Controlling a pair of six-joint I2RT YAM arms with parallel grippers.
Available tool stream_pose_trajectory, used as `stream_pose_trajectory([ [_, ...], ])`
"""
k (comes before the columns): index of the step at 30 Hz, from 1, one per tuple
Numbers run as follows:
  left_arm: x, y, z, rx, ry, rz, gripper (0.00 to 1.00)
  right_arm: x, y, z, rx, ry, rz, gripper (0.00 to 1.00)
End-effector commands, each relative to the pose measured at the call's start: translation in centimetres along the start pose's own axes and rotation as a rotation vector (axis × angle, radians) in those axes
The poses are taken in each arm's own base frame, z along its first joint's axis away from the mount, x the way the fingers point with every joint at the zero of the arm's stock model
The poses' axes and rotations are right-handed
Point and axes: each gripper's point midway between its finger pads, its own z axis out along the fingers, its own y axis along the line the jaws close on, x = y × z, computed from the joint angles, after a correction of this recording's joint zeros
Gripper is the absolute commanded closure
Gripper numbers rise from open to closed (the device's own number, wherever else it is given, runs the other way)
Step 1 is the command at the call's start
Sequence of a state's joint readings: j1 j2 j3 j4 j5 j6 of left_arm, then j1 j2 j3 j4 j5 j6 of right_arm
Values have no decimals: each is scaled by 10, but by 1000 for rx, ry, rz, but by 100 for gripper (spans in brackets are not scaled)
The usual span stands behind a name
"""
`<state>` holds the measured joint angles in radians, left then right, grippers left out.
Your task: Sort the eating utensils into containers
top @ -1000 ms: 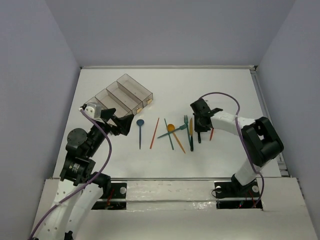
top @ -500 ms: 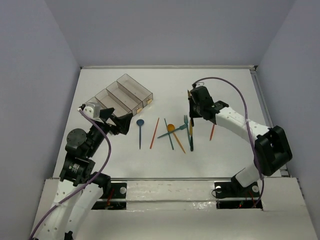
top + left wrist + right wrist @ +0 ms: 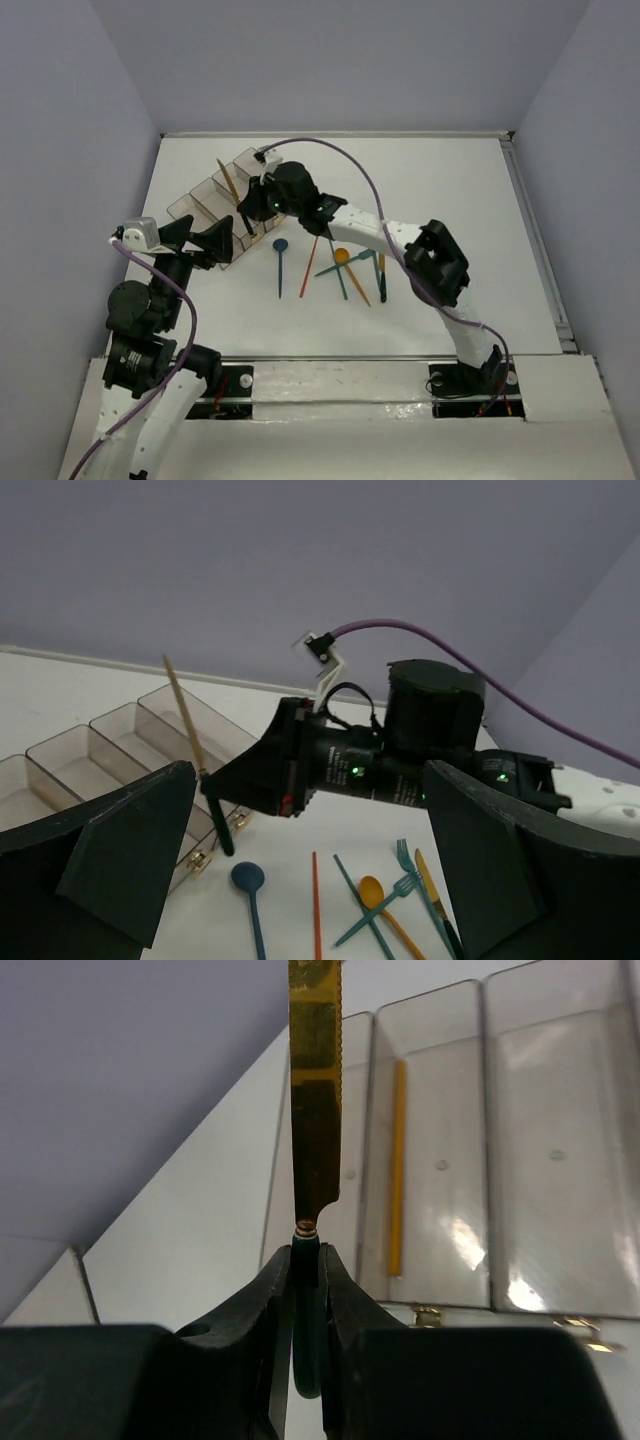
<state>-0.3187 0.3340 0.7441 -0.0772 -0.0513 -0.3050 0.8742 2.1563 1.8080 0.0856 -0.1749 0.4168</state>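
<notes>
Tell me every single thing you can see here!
bins: four joined, clear, back left of the table
thin stick: one, orange, lying in a bin
held knife: one, golden blade with dark green handle, above the bins
blue spoon: one, blue, on the table beside the bins
loose stick: one, red-orange, next to the blue spoon
orange spoon: one, orange, in the crossed pile
forks: two, teal, in the pile
teal stick: one, teal, in the pile
second knife: one, orange blade, right end of the pile
table: one, white, under everything
left fingers: two, black, open, near the bins
right fingers: two, black, shut on the held knife
</notes>
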Motion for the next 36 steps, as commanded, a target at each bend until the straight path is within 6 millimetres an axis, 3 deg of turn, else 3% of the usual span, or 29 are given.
stream_pose_trajectory([
  [1,-18,3,-3,-41,-50,-9,1,-19,72,30,-245,-74,-51,100],
  [2,-18,4,-3,-41,-50,-3,1,-40,85,32,-278,-118,-74,100],
  [3,-17,2,-3,-35,-47,-4,1,-30,91,40,-287,-90,-83,100],
  [4,-17,3,-3,-37,-48,-2,1,-8,79,58,-276,-52,-85,100],
  [5,-17,3,-3,-39,-47,-2,1,-23,96,60,-302,-89,-115,100],
  [7,-17,3,-4,-36,-49,-4,1,6,84,79,-274,-39,-109,100],
  [9,-19,2,-5,-32,-56,-5,1,12,77,88,-257,-38,-101,100],
  [17,-18,-2,-5,-10,-50,-5,1,40,46,104,-162,-13,-118,100],
  [22,-17,-2,-5,-10,-47,-5,1,49,42,108,-159,5,-118,96],
  [26,-17,-3,-5,-6,-47,-4,1,65,42,108,-156,37,-116,84],
  [28,-16,-2,-5,-8,-48,-4,1,66,42,107,-156,41,-117,73],
  [29,-16,-2,-5,-6,-47,-4,1,63,43,106,-157,38,-116,60],
  [31,-16,-2,-5,-6,-47,-4,1,53,48,100,-157,27,-116,51],
  [36,-15,-3,-4,-3,-41,-4,1,9,69,86,-183,-66,-129,51],
])
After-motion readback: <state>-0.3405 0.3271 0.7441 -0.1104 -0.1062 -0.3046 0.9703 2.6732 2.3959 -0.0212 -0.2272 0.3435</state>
